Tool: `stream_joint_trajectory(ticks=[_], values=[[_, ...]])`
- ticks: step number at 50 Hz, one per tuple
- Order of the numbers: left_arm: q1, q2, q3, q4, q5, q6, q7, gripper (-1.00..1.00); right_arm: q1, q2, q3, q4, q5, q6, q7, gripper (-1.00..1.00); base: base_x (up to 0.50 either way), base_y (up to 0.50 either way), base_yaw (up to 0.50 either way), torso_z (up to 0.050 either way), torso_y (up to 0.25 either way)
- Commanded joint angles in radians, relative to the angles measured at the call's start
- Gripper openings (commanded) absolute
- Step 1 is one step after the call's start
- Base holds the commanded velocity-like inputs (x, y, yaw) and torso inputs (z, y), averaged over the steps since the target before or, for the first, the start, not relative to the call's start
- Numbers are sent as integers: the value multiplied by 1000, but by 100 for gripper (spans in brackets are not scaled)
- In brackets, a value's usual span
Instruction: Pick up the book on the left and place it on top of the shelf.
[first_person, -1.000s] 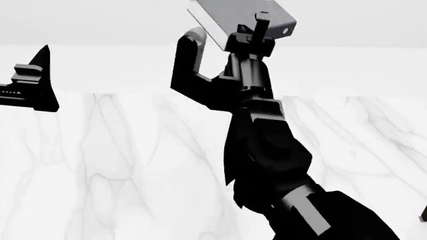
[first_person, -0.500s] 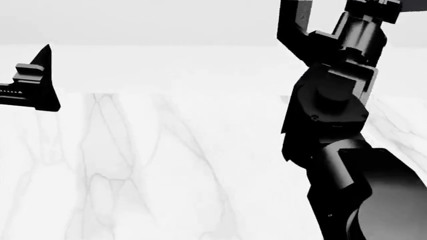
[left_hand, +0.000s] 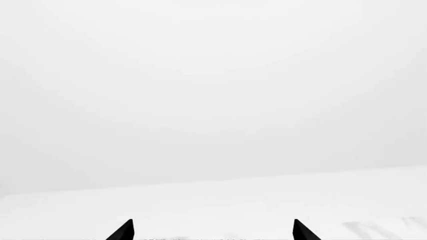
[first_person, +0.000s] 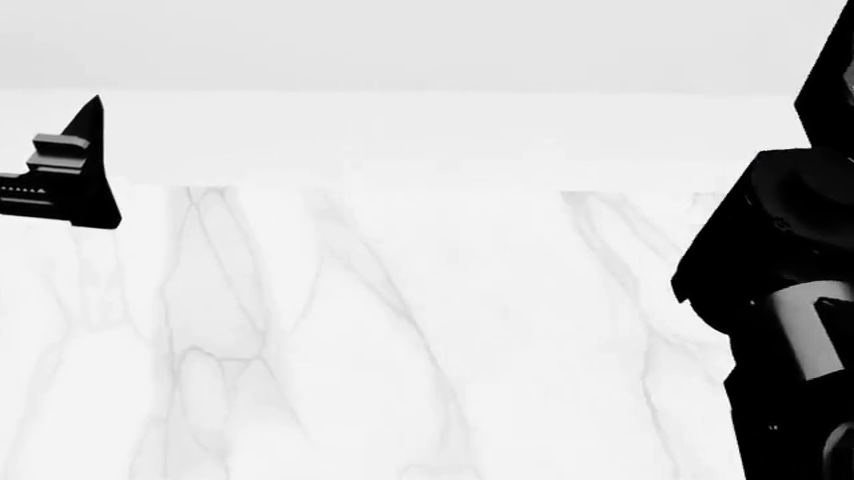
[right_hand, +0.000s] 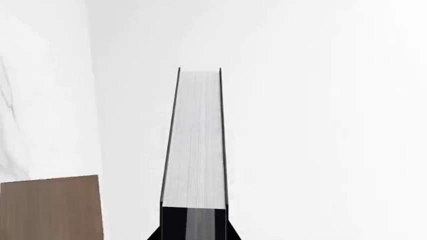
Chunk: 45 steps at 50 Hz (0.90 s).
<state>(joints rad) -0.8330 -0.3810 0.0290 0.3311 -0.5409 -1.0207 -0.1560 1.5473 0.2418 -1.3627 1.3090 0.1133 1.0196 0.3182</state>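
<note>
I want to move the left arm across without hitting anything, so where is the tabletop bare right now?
The white marble tabletop lies bare across its whole middle, from the black left hand at one edge to the black right arm at the other. The only crowded stretch is that right edge. The charcoal-black hardcover book is in the right hand, off the table.

Head cam looks fwd and down over white marble table (first_person: 374, 340), left gripper (first_person: 60, 175) at left edge, right arm (first_person: 787, 300) close at right edge. Left wrist cam faces blank white past its fingertips (left_hand: 123, 231). Right wrist cam looks close along book (right_hand: 195, 145); shelf (right_hand: 50, 207) lower left. Head & left wrist views share only the table.
</note>
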Motion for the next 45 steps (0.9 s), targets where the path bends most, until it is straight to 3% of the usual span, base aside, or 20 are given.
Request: stream_joint_trajectory(ticks=[1,21,28,32,45], values=[[11,-4,-5,4,-5,3,-3,100,-22,69,-34,0,-108,153,13,-100,0,0,0,0,0],[27,-11,-11,10,-13,6,-9,100,-101,157,65,0,-109,251,42,-100,0,0,0,0,2],[28,-14,-14,14,-17,4,-11,100,-109,161,110,0,-106,240,42,-100,0,0,0,2,0],[32,-18,-20,19,-21,0,-13,100,-111,160,240,0,-79,207,48,-100,0,0,0,0,3],[37,-19,-19,21,-24,3,-18,100,-140,159,294,0,-110,197,51,-100,0,0,0,0,0]])
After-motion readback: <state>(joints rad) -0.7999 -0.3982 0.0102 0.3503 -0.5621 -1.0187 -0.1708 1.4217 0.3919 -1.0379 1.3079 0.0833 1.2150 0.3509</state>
